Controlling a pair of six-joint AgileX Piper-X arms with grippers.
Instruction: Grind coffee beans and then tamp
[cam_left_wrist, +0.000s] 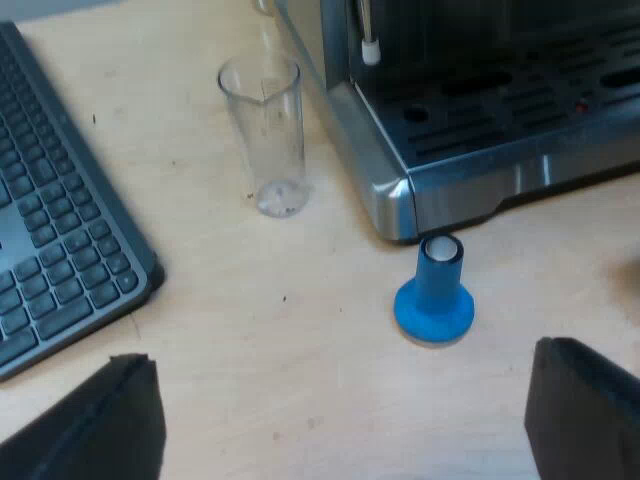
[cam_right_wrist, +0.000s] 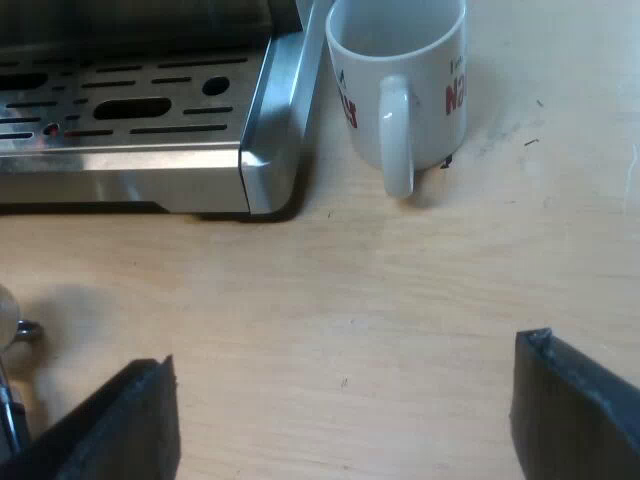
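Tamper (cam_left_wrist: 434, 300), blue, upright on desk (cam_left_wrist: 280, 390) beside machine (cam_left_wrist: 480, 130) corner, near glass (cam_left_wrist: 265, 130); left pincer (cam_left_wrist: 340, 365) spread wide short of it, right pincer (cam_right_wrist: 345, 360) spread wide near mug (cam_right_wrist: 400, 80); a sound grasp would likely centre on the stem, clear of that corner; mug's red lettering too cut off to read.

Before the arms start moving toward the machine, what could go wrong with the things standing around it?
1. The blue tamper stands upright beside a corner of the espresso machine. My open left gripper could knock it over on the way in.
2. The measuring glass is clear, tall and empty, so a light brush may tip it toward the keyboard.
3. The handle of the mug faces my open right gripper, and a finger might catch it.
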